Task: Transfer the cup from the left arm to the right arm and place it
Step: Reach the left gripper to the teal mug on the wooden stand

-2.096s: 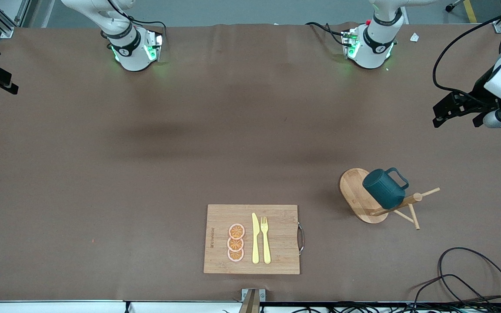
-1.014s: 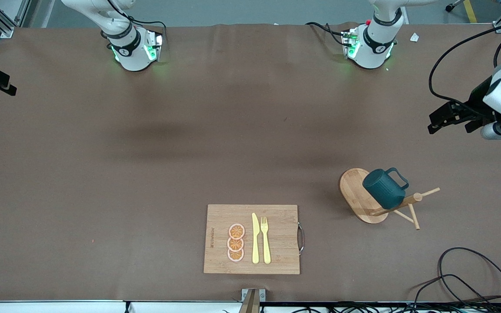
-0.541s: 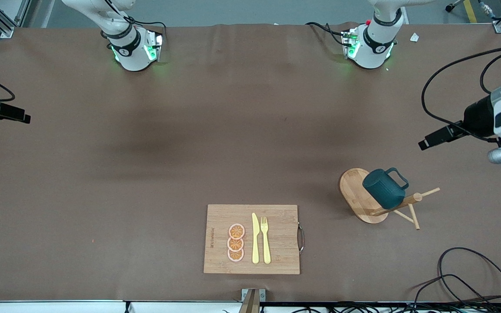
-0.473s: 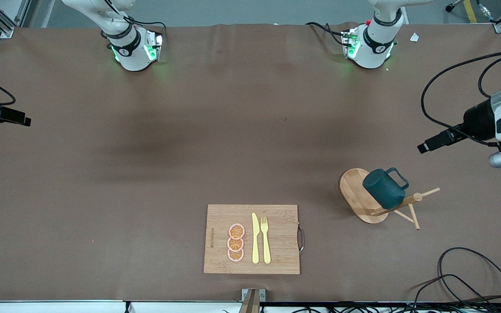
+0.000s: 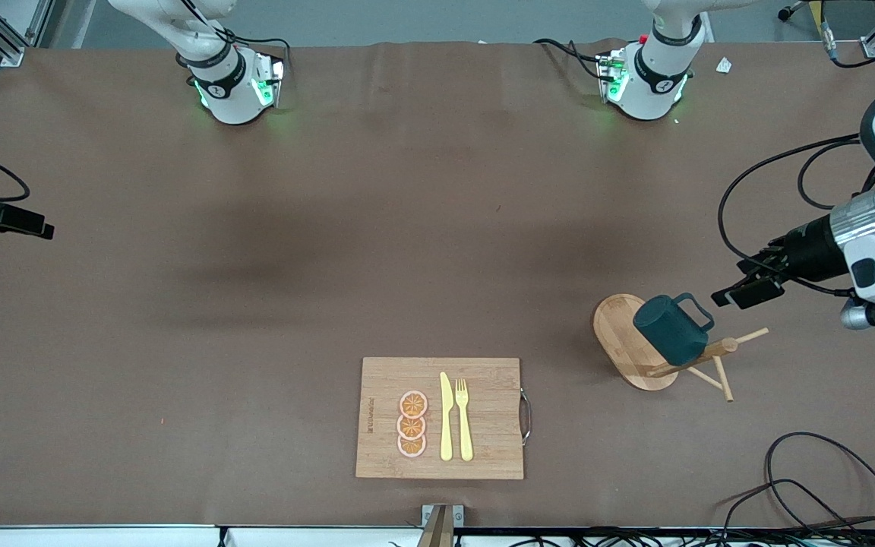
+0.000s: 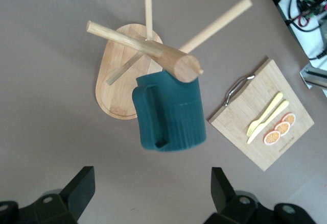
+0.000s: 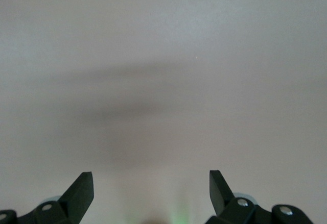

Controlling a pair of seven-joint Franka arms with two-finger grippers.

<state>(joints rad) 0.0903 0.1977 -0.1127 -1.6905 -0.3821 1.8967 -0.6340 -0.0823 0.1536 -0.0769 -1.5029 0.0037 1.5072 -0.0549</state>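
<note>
Now the left gripper (image 5: 737, 292), fingers (image 6: 82, 185) wide and empty, is hovering beside the cup (image 5: 669, 329) hanging on its rack (image 5: 699, 357); a careless approach risks toppling both; the right gripper (image 5: 20, 222), open, is waiting

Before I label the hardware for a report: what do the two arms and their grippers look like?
Both arms are glossy white with black joint bands; their bases glow green. The left gripper is black with black cables looping to it. The right gripper is black too, with one cable. Each gripper's fingers are black wedges.
</note>
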